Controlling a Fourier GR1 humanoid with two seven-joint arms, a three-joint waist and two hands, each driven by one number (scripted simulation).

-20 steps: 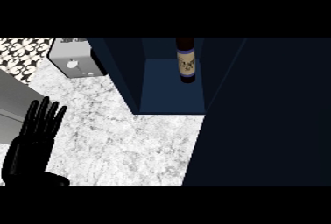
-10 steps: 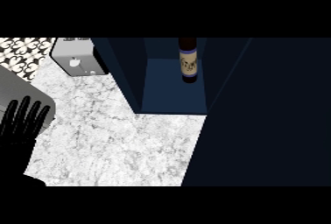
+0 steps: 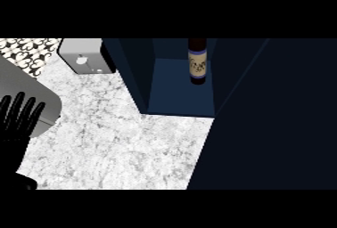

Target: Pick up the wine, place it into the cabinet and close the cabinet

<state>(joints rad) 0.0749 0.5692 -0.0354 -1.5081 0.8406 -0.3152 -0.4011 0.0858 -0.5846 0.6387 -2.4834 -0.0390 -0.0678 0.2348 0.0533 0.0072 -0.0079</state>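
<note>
A single view looked from the robot's head, aimed steeply down at the counter [image 3: 125,147], whose marbled top filled the lower left and middle of the frame. The camera sat close above the counter, tipped slightly forward into the open cabinet [image 3: 181,95], whose floor and side walls ran up to the top centre. The wine [image 3: 199,62] stood there, cut off at the neck by the frame's top. A dark panel [image 3: 276,124] took up the whole right side. A grey appliance [image 3: 82,55] marked the counter's far left corner, and the left hand [image 3: 20,118] showed at the left edge.
</note>
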